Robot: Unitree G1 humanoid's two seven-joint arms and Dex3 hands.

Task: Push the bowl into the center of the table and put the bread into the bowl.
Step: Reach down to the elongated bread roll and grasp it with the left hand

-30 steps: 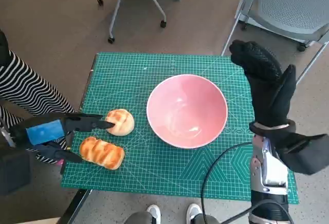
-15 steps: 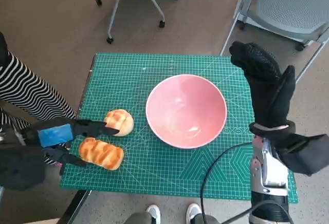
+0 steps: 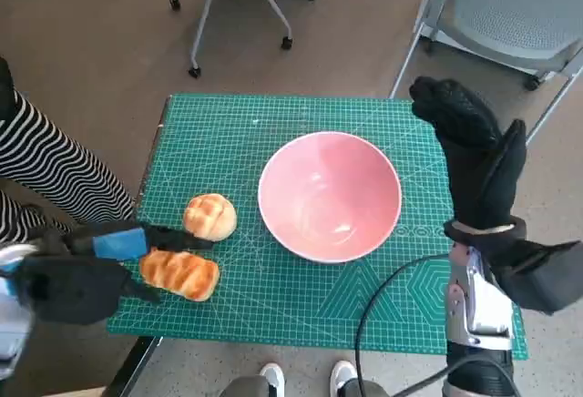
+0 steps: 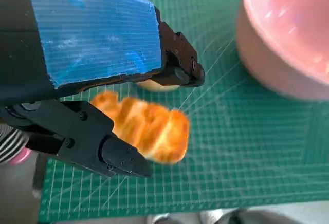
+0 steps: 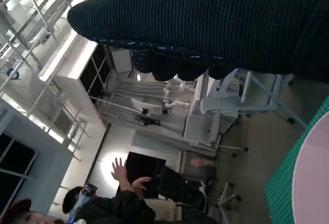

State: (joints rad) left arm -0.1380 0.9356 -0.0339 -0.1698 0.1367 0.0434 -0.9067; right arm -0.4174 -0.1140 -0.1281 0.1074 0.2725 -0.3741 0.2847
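A pink bowl [image 3: 330, 195] stands near the middle of the green mat [image 3: 273, 306]; its side shows in the left wrist view [image 4: 288, 39]. Left of it lie a round bun [image 3: 210, 216] and a long striped bread [image 3: 179, 272], the latter seen close in the left wrist view [image 4: 149, 128]. My left hand [image 3: 86, 274] hovers at the mat's left edge, fingers apart on either side of the long bread's left end, holding nothing. My right hand [image 3: 474, 156], gloved, is raised upright just right of the bowl, fingers extended and empty.
A person's striped sleeve [image 3: 50, 169] is at the left of the table. Office chairs [image 3: 519, 5] stand beyond the far edge. A black cable [image 3: 392, 297] loops over the mat's near right. People sit far off in the right wrist view [image 5: 128, 198].
My left hand has come down lower around the long bread's end. The right hand and bowl have stayed put.
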